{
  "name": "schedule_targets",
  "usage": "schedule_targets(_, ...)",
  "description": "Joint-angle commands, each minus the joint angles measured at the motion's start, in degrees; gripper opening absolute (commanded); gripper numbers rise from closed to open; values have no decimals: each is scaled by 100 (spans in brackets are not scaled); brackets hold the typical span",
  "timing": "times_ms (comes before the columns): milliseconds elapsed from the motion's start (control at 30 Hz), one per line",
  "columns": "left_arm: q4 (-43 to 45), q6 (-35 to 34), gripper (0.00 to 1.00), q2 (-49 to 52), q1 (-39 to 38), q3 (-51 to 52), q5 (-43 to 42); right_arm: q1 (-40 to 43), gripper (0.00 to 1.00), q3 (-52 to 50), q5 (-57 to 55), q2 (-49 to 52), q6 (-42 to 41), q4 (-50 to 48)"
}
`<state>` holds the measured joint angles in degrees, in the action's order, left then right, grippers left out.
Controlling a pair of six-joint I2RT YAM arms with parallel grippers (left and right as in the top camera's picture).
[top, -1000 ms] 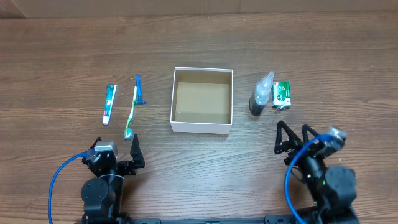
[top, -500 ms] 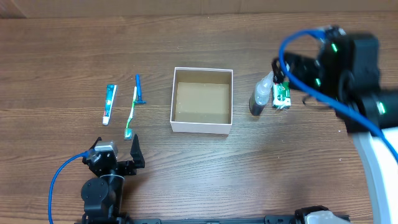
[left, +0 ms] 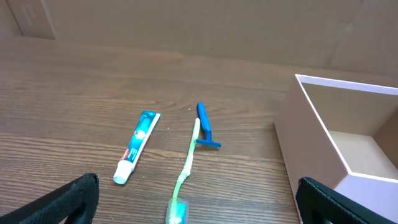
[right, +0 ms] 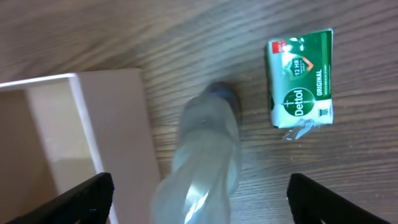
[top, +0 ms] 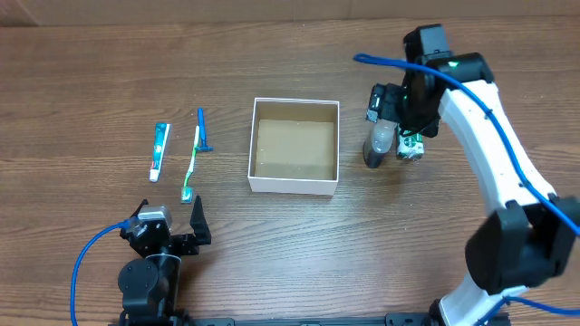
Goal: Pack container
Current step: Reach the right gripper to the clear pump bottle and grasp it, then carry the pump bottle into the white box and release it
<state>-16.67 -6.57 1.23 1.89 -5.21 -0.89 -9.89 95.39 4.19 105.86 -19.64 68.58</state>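
The container [top: 293, 185], a square white box with a brown floor, stands mid-table and holds nothing. A clear bottle with a dark base [top: 376, 149] stands right of it, with a green soap pack [top: 412, 145] beside that. My right gripper [top: 391, 118] is open above the bottle. In the right wrist view the bottle's top [right: 205, 155] rises between the spread fingers [right: 202, 199], without touching them, with the soap [right: 300, 78] and the box wall [right: 118, 124] to either side. My left gripper [top: 172, 226] is open and empty at the near edge.
A toothpaste tube [top: 159, 151], a green toothbrush [top: 191, 165] and a blue razor [top: 203, 131] lie left of the box. The left wrist view shows the toothpaste [left: 137, 146], toothbrush [left: 186, 168], razor [left: 205, 124] and box corner [left: 311, 130].
My right arm has swung from the near right edge out across the table and come down over the bottle. The left arm and all objects have not moved.
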Motion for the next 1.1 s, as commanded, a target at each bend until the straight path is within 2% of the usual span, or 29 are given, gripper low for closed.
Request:
schedule_targets(0,7,-94,100,-59,33,15,-44,-57,88,70,-133,98,-55,-28)
schedule_targets(100,7,-94,100,-59,33,15,-44,-107,77,-83,-44,98,-55,-81)
schedule_targets(367,7,-94,100,-59,33,15,-44,-140,67,-540,-37,101,-81,-505)
schedule_targets(533,7,-94,100,-59,33,15,-44,-140,44,-538,-68,98,-94,-527)
schedule_targets(600,7,-94,100,-59,33,15,-44,-140,32,-518,-70,85,-96,-501)
schedule_targets(633,7,-94,100,-59,33,15,-44,-140,29,-448,-74,52,-96,-415)
schedule_targets(900,7,-94,100,-59,33,15,-44,-219,24,382,-219,-699,-94,417)
schedule_targets(967,7,-94,100,-59,33,15,-44,-354,18,680,-212,-931,-94,717)
schedule_targets(1067,7,-94,100,-59,33,15,-44,-837,18,1119,-199,-1263,-94,1045)
